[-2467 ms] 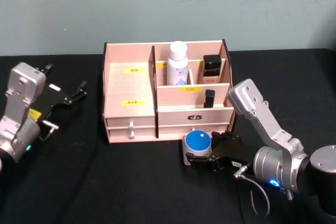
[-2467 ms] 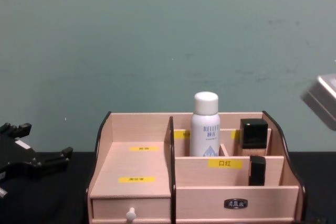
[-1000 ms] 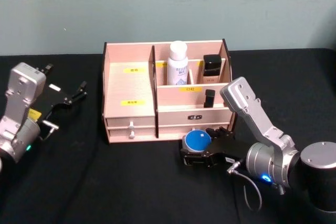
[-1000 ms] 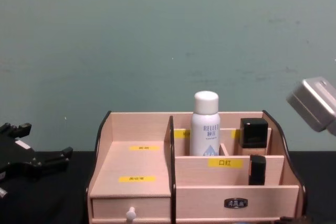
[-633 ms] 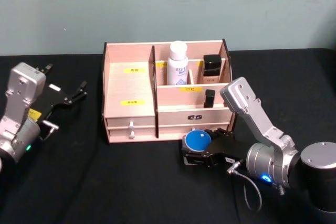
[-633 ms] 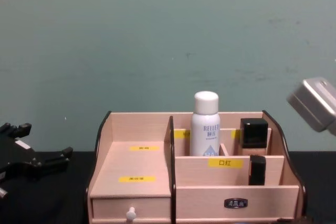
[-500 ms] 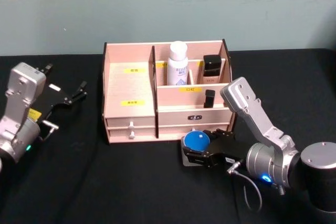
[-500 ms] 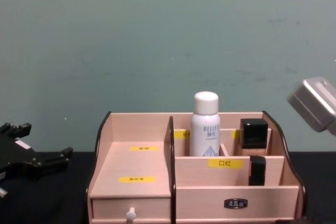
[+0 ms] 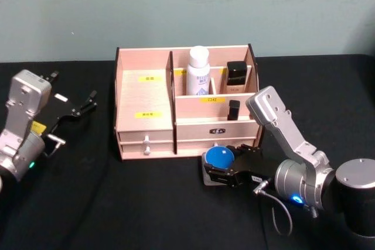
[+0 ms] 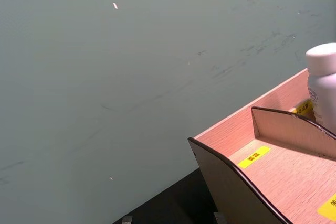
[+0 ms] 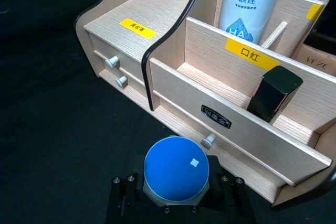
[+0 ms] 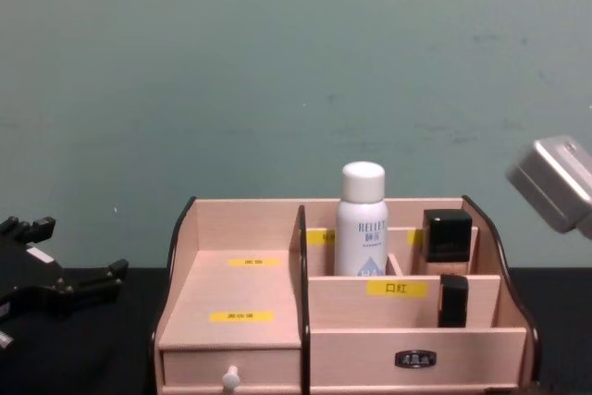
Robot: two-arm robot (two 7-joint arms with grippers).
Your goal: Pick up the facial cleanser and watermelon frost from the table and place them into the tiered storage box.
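The tiered storage box point(image 9: 143, 95) stands mid-table, pale wood with yellow labels. In its back middle compartment stands the facial cleanser point(image 9: 198, 71), a white bottle marked RELLET point(image 11: 251, 1). The watermelon frost point(image 9: 218, 156), a small grey container with a round blue lid point(image 11: 176, 169), is just in front of the box's right drawer. My right gripper point(image 9: 220, 166) is shut on it, one black finger on each side point(image 11: 121, 195). My left gripper point(image 9: 73, 86) is parked at the far left of the table, open and holding nothing.
A black-capped bottle point(image 9: 237, 73) sits in the back right compartment, and a small black tube point(image 9: 233, 109) in the tier below it. The box has white drawer knobs point(image 11: 111, 62) on its front. Black tablecloth lies bare left and right of the box.
My right arm has shifted slightly left, but the blue-lidded container has barely moved. The left arm has not moved.
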